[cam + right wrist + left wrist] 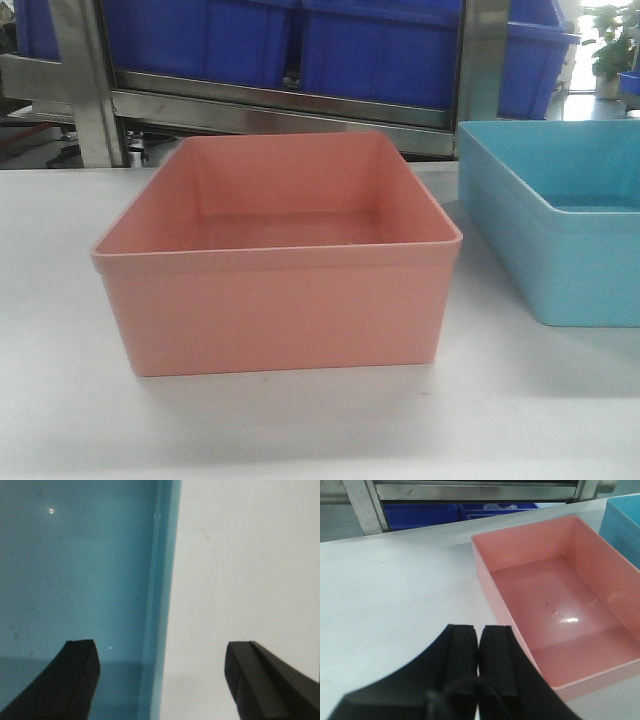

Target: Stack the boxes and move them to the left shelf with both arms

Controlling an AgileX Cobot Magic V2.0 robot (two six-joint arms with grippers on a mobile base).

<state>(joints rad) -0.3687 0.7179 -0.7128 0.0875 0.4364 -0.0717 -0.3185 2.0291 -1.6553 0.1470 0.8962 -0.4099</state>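
L: I see the left gripper point(479, 632) pressed together, empty, over the white tabletop point(395, 580), just left of the salmon-pink rectangular plastic bin point(560, 605) | R: the light sky-blue rectangular plastic bin point(560, 250) stands near the pink one's right | the right gripper point(160, 649) is spread wide astride the blue bin's wall, clasping nothing.

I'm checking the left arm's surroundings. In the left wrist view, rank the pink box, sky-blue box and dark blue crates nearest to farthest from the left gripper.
1. Pink box, just right of the left gripper.
2. Sky-blue box, beyond it, far right.
3. Dark blue crates, past the table and its far edge.
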